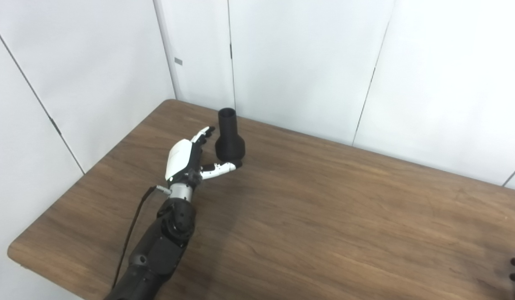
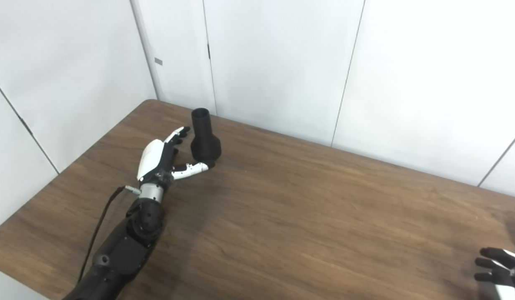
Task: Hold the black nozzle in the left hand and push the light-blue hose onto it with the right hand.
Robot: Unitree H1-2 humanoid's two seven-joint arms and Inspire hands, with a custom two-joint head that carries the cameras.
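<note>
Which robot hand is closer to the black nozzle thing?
The left hand. It is open right beside the black nozzle, fingers and thumb reaching around its base. The right hand is far off at the table's opposite end.

**White panels behind a brown worktop**

The worktop [image 1: 324, 216] is dark brown wood with a visible grain and rounded corners. Behind it and on the left stand plain white wall panels [image 1: 307, 62], divided by thin dark seams. One panel carries a small grey tag [image 1: 178, 61]. The light is even and soft.
</note>
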